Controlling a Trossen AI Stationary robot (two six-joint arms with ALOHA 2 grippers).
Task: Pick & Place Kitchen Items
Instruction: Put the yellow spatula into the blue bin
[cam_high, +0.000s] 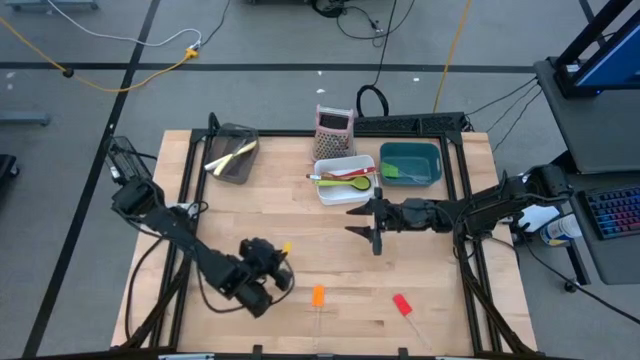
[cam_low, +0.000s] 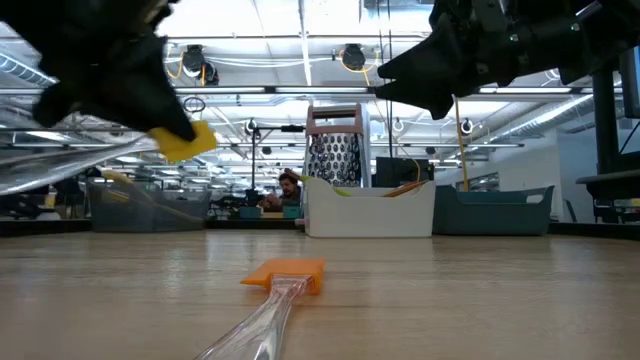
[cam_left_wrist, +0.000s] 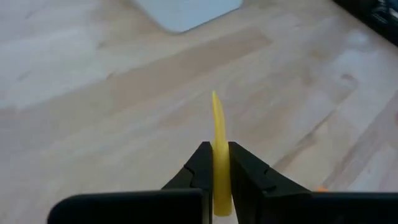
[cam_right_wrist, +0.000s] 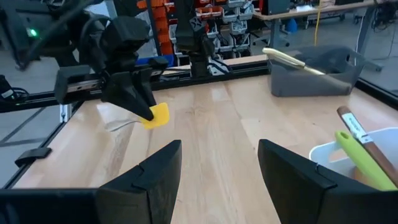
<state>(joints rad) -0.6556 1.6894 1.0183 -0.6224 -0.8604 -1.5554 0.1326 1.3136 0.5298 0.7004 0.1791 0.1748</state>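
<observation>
Left gripper (cam_high: 283, 262) clamped on yellow spatula (cam_high: 286, 248), lifted over table's middle; white bin (cam_high: 344, 180) lies toward back edge. Right gripper (cam_high: 372, 222) apart, nearer bin.

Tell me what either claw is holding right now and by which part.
The left claw grips the yellow spatula by its head, raised off the table. The right claw is open, holding nothing.

Even, bright overhead light — soft shadows, blurred near foreground — no glare.
</observation>
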